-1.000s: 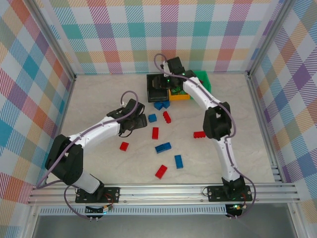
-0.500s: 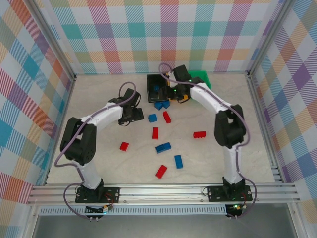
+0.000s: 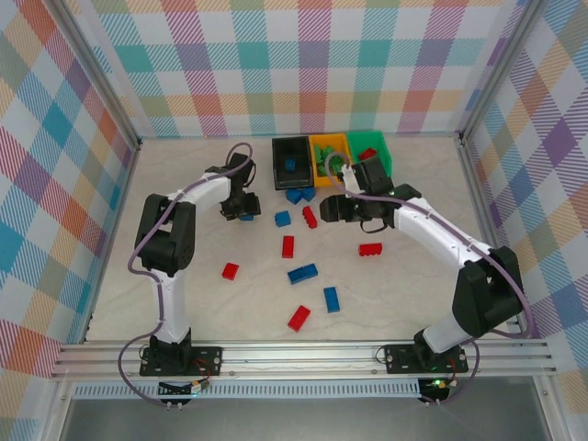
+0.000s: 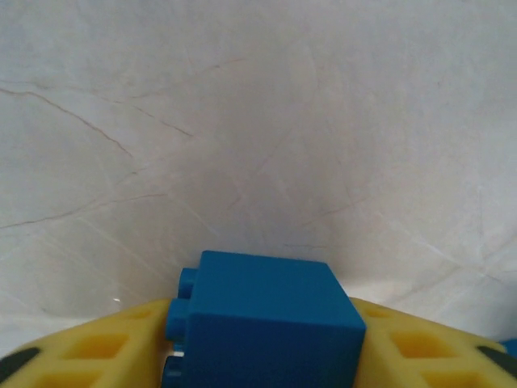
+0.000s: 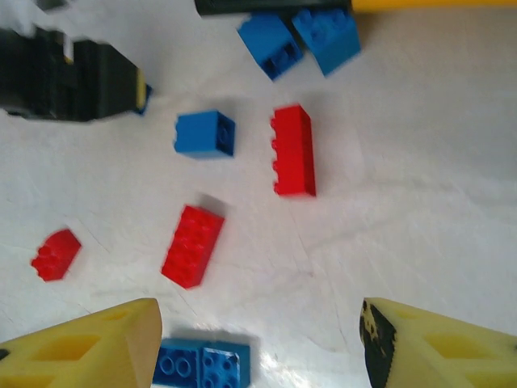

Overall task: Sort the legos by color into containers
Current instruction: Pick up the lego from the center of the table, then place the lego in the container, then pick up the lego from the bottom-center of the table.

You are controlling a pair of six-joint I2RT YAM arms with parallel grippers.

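- The left gripper (image 4: 265, 331) is clamped on a blue brick (image 4: 271, 307). Its yellow fingers (image 4: 97, 352) hug both flanks, the studs point left in the wrist view, and there is bare table (image 4: 258, 121) ahead.
- From above, it sits left of the black bin (image 3: 278, 163) and slightly nearer the arm bases. The brick shows as a blue sliver at its tip.
- The right gripper (image 5: 258, 315) is spread wide with nothing between its fingers. It hovers over loose bricks on the near side of the black bin.
- My call on the step in hand: deliver the blue brick into the black bin, where one blue piece (image 3: 291, 166) lies.
- To do it well, lift high enough to clear the bin's wall and centre over the opening. Let go low so the brick doesn't bounce out, and mind the right arm working close by.
- The brick is glossy, hard and boxy, and it looks squarely seated. The smooth sides probably forgive little tilt.
- Two blue bricks (image 3: 299, 195) lie by the black bin's near wall. Whether they touch it or sit just beside it is hard to tell.
- Right of the black bin, the orange-yellow bin (image 3: 317, 140) holds green pieces. The green bin (image 3: 386, 156) beyond it holds a red one.
- Further red and blue bricks are scattered nearer the bases than the black bin.
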